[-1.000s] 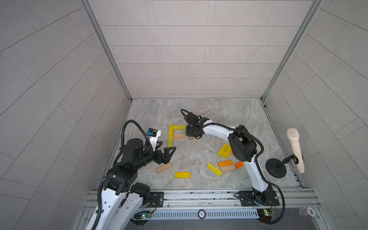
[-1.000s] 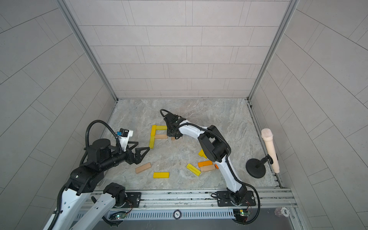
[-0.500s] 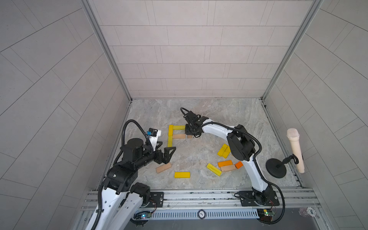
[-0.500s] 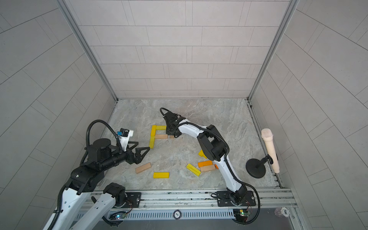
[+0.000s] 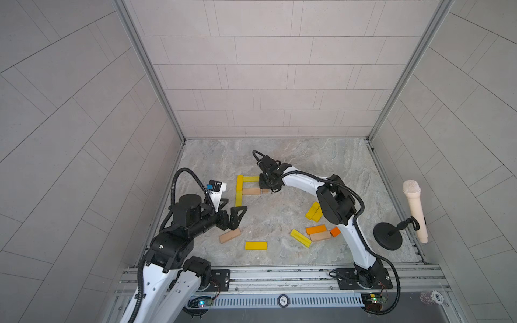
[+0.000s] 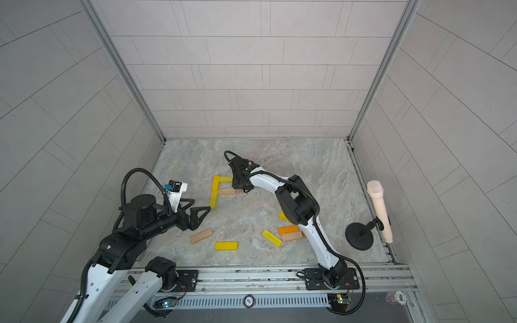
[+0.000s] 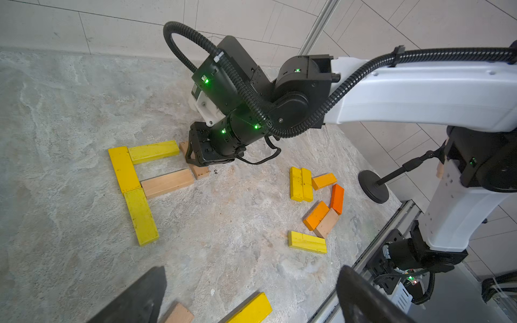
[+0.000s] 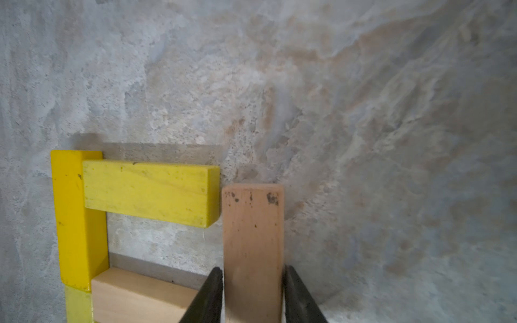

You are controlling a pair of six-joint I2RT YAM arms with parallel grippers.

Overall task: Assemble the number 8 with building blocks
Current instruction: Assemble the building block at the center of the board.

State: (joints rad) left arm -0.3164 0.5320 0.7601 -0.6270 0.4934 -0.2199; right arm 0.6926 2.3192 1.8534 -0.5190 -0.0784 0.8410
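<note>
Part of the number 8 lies on the stone floor: two yellow building blocks end to end as a left side (image 5: 239, 190), a yellow top bar (image 5: 251, 179) and a tan middle bar (image 5: 251, 191). My right gripper (image 5: 265, 188) (image 8: 253, 270) is low at the figure's right side, shut on a tan block (image 8: 251, 237) (image 7: 198, 169). That block lies flat with one end beside the top bar's end. My left gripper (image 5: 236, 204) (image 7: 251, 268) hovers open and empty near the figure's lower left.
Loose blocks lie nearer the front: a tan one (image 5: 230, 235), a yellow one (image 5: 256, 245), and a cluster of yellow, orange and tan ones (image 5: 316, 229) by the right arm. A beige microphone (image 5: 415, 212) on a black stand (image 5: 387, 236) is at the far right.
My right gripper has shifted a little to the left with the tan block, bringing it up to the end of the top yellow bar. The left arm has not moved.
</note>
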